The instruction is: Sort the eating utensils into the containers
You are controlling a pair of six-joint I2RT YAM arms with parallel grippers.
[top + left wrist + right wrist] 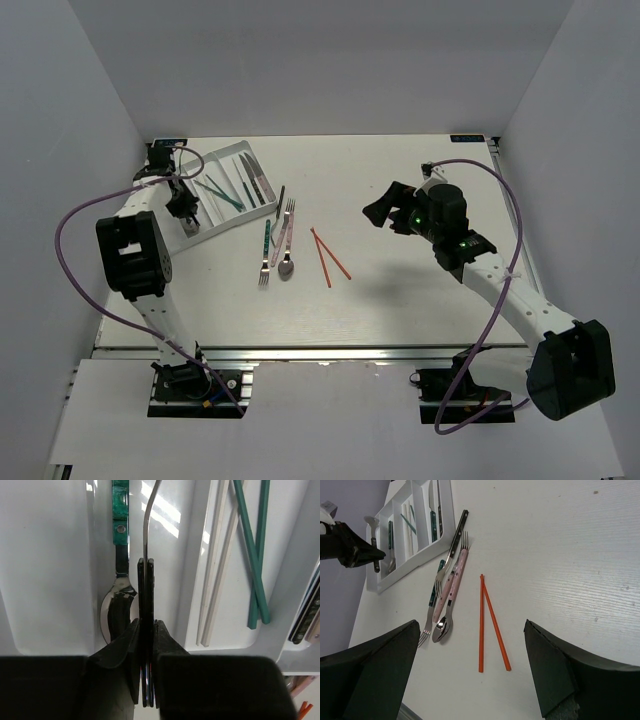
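My left gripper (146, 625) is shut on the black handle of a spoon (146, 585), held on edge over the second compartment from the left in the white tray (45, 580). A teal-handled spoon (119, 540) lies in that compartment just left of it. Teal chopsticks (255, 555) and pale chopsticks (215, 580) share the next compartment to the right. On the table lie a black-handled fork (280, 200), a pink-handled fork (288, 222), a spoon (287, 266), a teal-handled fork (266, 250) and two orange chopsticks (487, 625). My right gripper (470, 630) hangs open above the chopsticks, holding nothing.
The tray (225, 185) stands slanted at the table's back left, with dark-handled knives (258, 185) in its right compartment. White walls close in the table on three sides. The right arm (500, 290) reaches in from the near right.
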